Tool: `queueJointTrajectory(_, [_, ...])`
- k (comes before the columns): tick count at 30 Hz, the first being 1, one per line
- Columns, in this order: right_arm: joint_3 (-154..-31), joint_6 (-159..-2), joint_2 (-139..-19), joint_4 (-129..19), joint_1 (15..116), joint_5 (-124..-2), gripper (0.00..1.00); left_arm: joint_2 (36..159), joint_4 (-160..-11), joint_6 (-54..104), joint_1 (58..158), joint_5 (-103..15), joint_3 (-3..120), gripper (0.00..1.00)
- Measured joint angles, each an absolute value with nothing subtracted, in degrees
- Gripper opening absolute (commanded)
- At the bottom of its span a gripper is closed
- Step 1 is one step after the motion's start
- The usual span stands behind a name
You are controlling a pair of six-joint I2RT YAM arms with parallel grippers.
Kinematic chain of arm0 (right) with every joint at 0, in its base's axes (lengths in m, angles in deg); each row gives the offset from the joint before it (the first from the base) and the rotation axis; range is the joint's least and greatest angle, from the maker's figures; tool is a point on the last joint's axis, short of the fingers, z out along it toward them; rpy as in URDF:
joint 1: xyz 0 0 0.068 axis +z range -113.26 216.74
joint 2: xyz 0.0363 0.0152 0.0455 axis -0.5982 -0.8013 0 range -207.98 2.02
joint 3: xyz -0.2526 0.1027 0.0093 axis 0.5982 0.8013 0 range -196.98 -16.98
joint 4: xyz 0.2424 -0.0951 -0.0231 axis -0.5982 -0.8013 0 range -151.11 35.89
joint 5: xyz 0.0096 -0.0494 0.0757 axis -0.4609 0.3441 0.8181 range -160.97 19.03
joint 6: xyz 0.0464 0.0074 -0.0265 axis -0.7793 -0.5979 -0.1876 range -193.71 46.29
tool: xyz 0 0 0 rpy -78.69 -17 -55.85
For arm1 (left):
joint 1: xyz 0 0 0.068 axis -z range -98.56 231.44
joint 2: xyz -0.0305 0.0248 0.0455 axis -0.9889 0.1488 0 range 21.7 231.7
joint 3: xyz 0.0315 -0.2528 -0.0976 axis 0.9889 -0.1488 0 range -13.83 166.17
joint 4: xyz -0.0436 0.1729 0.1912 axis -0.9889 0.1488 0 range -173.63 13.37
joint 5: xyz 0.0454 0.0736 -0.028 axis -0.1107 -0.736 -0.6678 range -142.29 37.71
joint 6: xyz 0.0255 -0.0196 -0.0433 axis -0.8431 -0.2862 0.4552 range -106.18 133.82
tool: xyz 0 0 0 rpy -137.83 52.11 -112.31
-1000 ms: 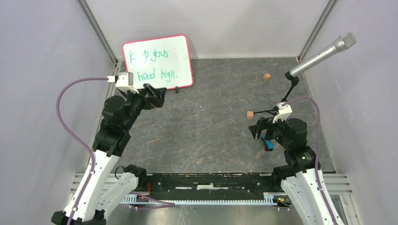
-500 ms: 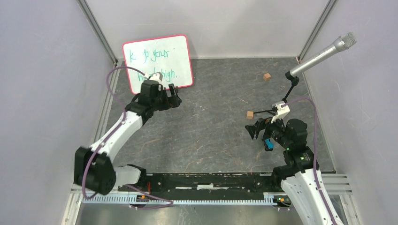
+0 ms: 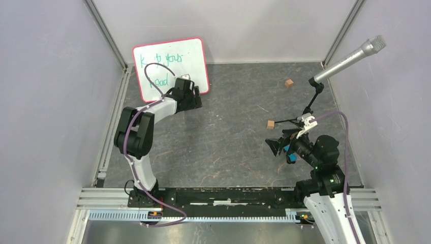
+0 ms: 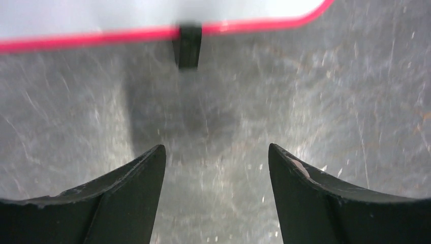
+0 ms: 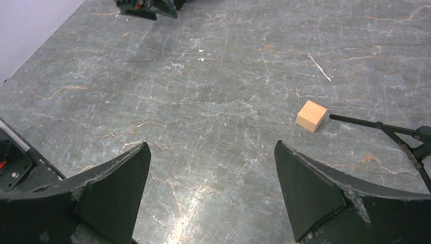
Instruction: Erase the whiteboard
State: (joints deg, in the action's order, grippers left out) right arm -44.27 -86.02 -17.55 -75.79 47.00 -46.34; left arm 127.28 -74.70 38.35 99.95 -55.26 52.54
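The whiteboard [image 3: 170, 63] leans on the back wall, long axis left-right. Just before its lower right edge hovers the left gripper [image 4: 216, 152], jaws apart, empty, the nearer; the right gripper [image 5: 212, 147], wide open, sits well rightward.

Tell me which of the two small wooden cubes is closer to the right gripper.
The cube by the microphone stand's leg, just ahead of the right gripper. The other cube lies farther back on the table.
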Motion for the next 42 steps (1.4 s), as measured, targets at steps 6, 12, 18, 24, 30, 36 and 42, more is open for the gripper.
queueJointTrajectory(6, [-46.48,-85.39,-14.86,-79.13,47.11,-44.92,0.98,134.16,-73.41,36.8,99.95,-58.8,63.05,0.62])
queueJointTrajectory(12, [-47.31,-85.41,-15.03,-80.22,47.13,-44.7,0.98,138.54,-71.95,35.42,99.95,-62.43,67.16,0.49])
queueJointTrajectory(18, [-47.52,-85.41,-14.34,-81.97,47.13,-47.57,0.98,141.47,-70.35,35.16,99.95,-64.09,69.26,0.43])
queueJointTrajectory(24, [-47.55,-85.43,-14.36,-82.5,47.13,-48.86,0.98,144.22,-69.3,33.19,99.95,-65.57,72.78,0.27])
queueJointTrajectory(30, [-47.68,-85.41,-16.02,-82.56,47.13,-50.06,0.98,145.07,-67.16,31.82,100.32,-66.32,74.63,0.05])
queueJointTrajectory(36, [-47.74,-85.41,-16.46,-82.98,47.13,-51.81,0.98,145.62,-66.07,31.29,101.78,-69.33,75.6,0.02])
queueJointTrajectory(42, [-47.74,-85.37,-16.46,-83.39,47.13,-52.22,0.98,145.38,-66.24,31.36,104.41,-72.79,74.72,0.02])
